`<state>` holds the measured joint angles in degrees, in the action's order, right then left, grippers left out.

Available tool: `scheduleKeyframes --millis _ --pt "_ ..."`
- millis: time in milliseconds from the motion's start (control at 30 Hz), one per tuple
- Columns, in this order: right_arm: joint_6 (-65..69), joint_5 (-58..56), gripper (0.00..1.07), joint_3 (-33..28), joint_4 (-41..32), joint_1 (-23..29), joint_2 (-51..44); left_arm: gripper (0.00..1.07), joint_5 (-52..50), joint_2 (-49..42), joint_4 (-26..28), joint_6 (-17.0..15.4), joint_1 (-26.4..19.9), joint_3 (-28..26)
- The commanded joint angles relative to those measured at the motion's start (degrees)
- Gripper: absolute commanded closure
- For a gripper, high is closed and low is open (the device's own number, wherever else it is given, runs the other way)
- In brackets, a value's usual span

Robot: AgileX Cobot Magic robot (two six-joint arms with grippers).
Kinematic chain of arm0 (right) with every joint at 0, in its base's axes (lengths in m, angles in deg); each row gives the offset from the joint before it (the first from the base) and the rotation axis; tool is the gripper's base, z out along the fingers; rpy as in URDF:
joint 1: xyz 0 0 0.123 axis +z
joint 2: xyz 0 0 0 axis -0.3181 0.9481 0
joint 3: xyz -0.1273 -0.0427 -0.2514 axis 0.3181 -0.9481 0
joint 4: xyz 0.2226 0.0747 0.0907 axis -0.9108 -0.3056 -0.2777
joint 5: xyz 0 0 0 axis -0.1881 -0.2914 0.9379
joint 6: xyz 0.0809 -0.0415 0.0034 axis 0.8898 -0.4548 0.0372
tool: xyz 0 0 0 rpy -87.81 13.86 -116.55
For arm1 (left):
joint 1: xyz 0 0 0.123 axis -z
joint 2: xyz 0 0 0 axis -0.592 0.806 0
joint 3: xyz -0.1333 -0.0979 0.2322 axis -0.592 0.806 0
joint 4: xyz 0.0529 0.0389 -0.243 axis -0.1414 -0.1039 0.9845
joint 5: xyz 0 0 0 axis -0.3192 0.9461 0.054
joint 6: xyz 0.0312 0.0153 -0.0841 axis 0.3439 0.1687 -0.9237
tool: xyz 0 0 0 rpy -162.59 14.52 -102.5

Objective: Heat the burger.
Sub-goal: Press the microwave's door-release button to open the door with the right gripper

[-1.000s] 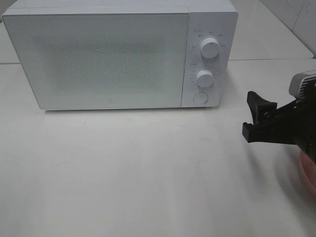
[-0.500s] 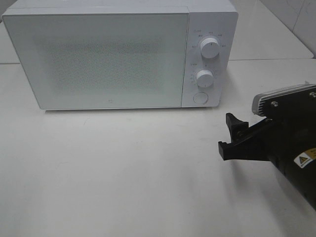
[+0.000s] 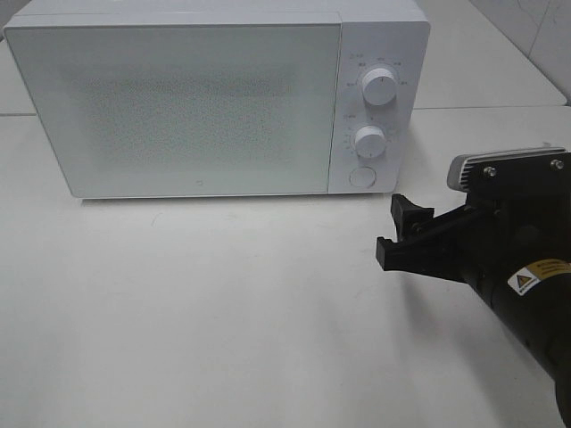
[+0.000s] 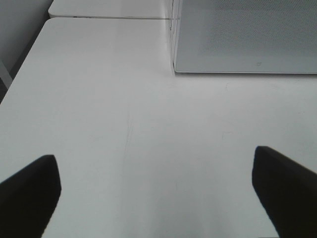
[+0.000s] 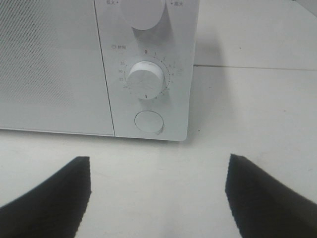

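Note:
The burger is out of view in every frame. A white microwave (image 3: 196,107) stands at the back of the table with its door shut. My right gripper (image 3: 393,230) hovers open and empty just right of and in front of the control panel. The right wrist view looks between the black fingers (image 5: 49,198) at the lower dial (image 5: 145,79) and the round button (image 5: 149,122) beneath it. In the left wrist view my left gripper (image 4: 156,198) is open over bare table, with the microwave's left front corner (image 4: 247,34) ahead. That gripper does not show in the exterior view.
The white table (image 3: 196,312) stretches in front of the microwave. An upper dial (image 3: 380,87) sits above the lower one (image 3: 369,140) on the panel. The right arm's dark body (image 3: 517,267) fills the table's right side. A seam between tabletops (image 4: 109,18) runs behind.
My right arm has moved left and closer to the microwave's control panel, staying open. It now covers the pink rim that showed at the right edge. The left gripper has not moved.

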<state>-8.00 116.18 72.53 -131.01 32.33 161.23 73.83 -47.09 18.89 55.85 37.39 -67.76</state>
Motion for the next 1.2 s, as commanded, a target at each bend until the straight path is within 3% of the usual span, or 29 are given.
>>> scheduleKeyframes --millis 33,400,767,867,933,1000,1033,1133,1200 --pt "6.70 8.54 0.32 0.23 0.11 0.11 0.00 0.09 0.11 -1.03 -0.23 0.00 -0.17 0.06" --pt "36.55 5.39 0.34 0.23 0.11 0.11 0.00 0.09 0.11 -1.03 -0.23 0.00 -0.17 0.06" --pt "68.75 2.92 0.46 0.23 0.23 0.11 0.00 0.09 0.11 -1.03 -0.23 0.00 -0.17 0.06" --pt "74.94 2.92 0.52 0.23 0.23 0.11 0.00 0.09 0.11 -1.03 -0.23 0.00 -0.17 0.06" --pt "82.16 2.92 0.64 0.23 0.23 0.11 0.00 0.09 0.11 -1.03 -0.23 0.00 -0.17 0.06" --pt "83.77 2.92 0.68 0.23 0.23 0.11 0.00 0.09 0.11 -1.03 -0.23 0.00 -0.17 0.06" --pt "85.94 2.86 0.76 0.23 0.23 0.11 0.00 0.09 0.11 -1.03 -0.23 0.00 -0.17 0.06" --pt "86.57 2.86 0.80 0.23 0.23 0.11 0.00 0.09 0.11 -1.03 -0.23 0.00 -0.17 0.06" --pt "88.18 2.75 0.95 0.23 0.23 0.11 0.00 0.09 0.11 -1.03 -0.23 0.00 -0.17 0.06"
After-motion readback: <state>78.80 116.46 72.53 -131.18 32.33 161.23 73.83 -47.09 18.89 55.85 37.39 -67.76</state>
